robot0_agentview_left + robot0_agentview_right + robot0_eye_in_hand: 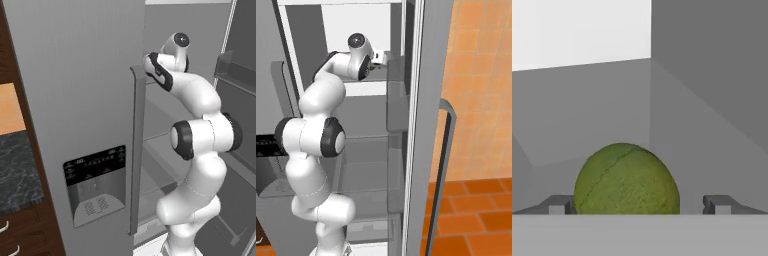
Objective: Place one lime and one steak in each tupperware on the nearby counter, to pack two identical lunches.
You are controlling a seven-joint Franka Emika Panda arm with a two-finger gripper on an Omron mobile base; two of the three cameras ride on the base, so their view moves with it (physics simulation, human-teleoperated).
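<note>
We find the lime (626, 179) on a fridge shelf (587, 135), sitting between the spread fingers of the gripper (639, 204), nothing held yet. We judge it light, firm, round, prone to roll; best pinched across its widest middle.

A rendered home kitchen. A tall grey fridge (75, 100) fills the centre of the left base view, with a long vertical door handle (136, 150) and an ice and water dispenser (95, 185) set into its door at lower centre. At the left edge, a dark speckled stone counter (17, 170) sits over brown wooden drawers (22, 232) with curved silver pulls. In the right base view, the open fridge shows grey interior shelves (363, 122) at centre; orange wall tiles (481, 85) fill the upper right and terracotta floor tiles (476, 220) the lower right.
</note>
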